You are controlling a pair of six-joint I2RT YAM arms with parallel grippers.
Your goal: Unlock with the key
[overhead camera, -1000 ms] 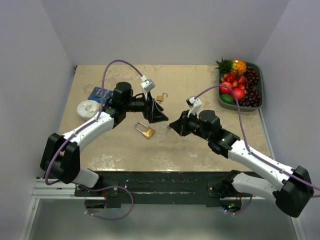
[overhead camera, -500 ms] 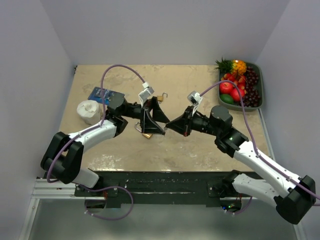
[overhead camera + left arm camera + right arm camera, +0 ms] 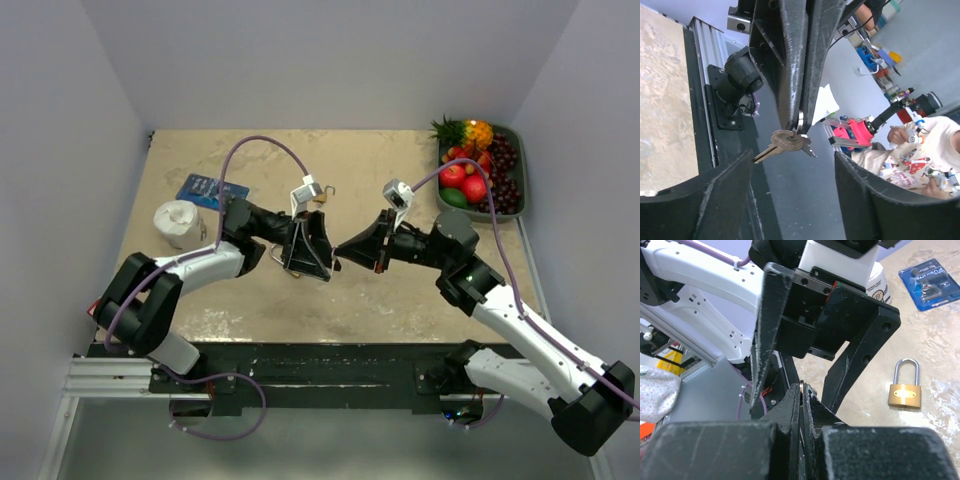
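Note:
My right gripper (image 3: 340,257) is shut on the ring of a small bunch of keys (image 3: 784,142). The keys hang below its closed fingertips (image 3: 799,75) in the left wrist view. In the right wrist view only the edge of the ring (image 3: 801,386) shows between the pads. My left gripper (image 3: 312,258) is open and empty. Its two fingers (image 3: 722,200) stand either side of the hanging keys, not touching them. A brass padlock (image 3: 903,390) with a closed shackle lies on the table beyond the left gripper. It is mostly hidden under that gripper in the top view.
A second small padlock (image 3: 322,194) with an open shackle lies behind the grippers. A blue blister pack (image 3: 207,188) and a white roll (image 3: 180,222) sit at the left. A tray of fruit (image 3: 480,170) stands at the back right.
My left gripper has swung towards the near side over the brass padlock and now faces the right gripper's tip. My right gripper has lifted and turned towards it with the keys.

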